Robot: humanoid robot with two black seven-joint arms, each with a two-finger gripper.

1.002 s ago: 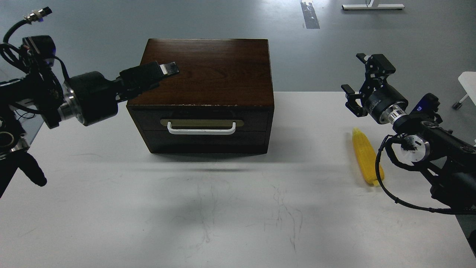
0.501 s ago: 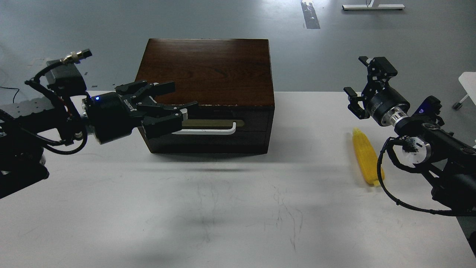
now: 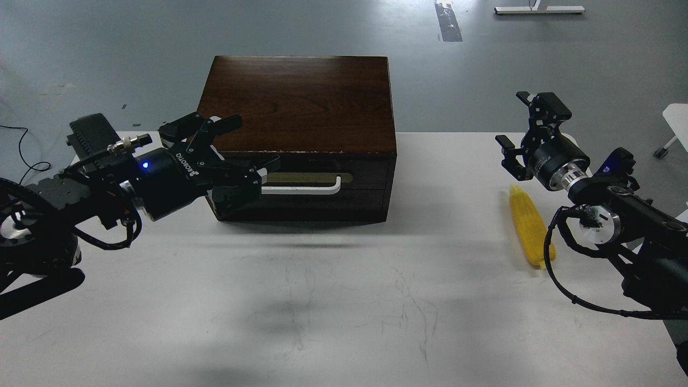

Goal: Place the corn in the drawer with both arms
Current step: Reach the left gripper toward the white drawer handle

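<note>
The dark brown wooden box stands at the back middle of the white table. Its drawer is closed, with a brass plate and a white bar handle. My left gripper is open, its fingers spread in front of the drawer's left end and hiding the handle's left end. The yellow corn lies lengthwise on the table at the right. My right gripper is open and empty, raised just beyond the corn's far tip.
The right arm's black cable loops beside the corn's near end. The table's right edge is well to the right of the corn. A white object sits off the table at the far right.
My left arm swung down from beside the box top to the drawer front. My right gripper dropped slightly.
</note>
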